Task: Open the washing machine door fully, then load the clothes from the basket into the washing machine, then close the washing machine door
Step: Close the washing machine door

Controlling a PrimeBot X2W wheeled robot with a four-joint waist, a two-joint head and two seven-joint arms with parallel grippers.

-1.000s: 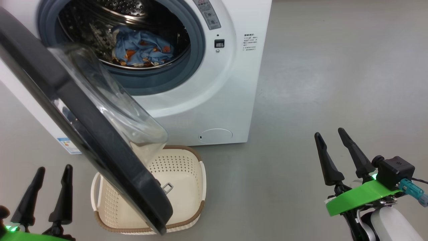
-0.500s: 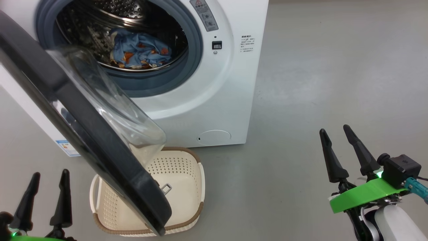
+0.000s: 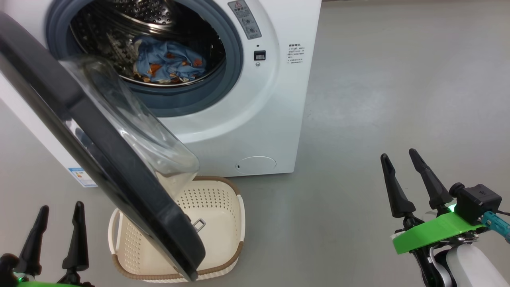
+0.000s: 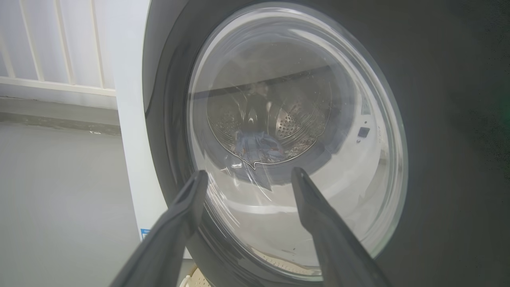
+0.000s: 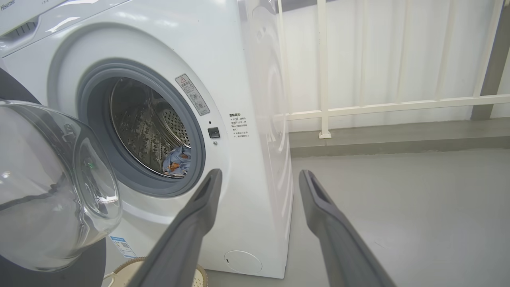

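The washing machine (image 3: 255, 119) stands with its steel drum exposed. Its black washing machine door (image 3: 99, 151) hangs partly open, swung out to the left, with the glass bowl over the basket (image 3: 215, 223). Blue clothes (image 3: 167, 59) printed in orange lie inside the drum. The basket's visible part holds nothing. My left gripper (image 3: 62, 205) is open at the lower left, on the door's outer side. My right gripper (image 3: 398, 154) is open over the floor, right of the machine. The left wrist view has the left gripper (image 4: 249, 171) facing the door (image 4: 438, 119). The right gripper (image 5: 259, 172) faces the machine (image 5: 255, 79).
Grey floor (image 3: 398, 79) spreads to the right of the machine. A white railing (image 5: 378, 107) on a low kerb runs behind it. The door's lower edge overhangs the basket's left half.
The right gripper has edged slightly right and the left gripper has sunk a little in the view. Door, clothes and basket stand as before.
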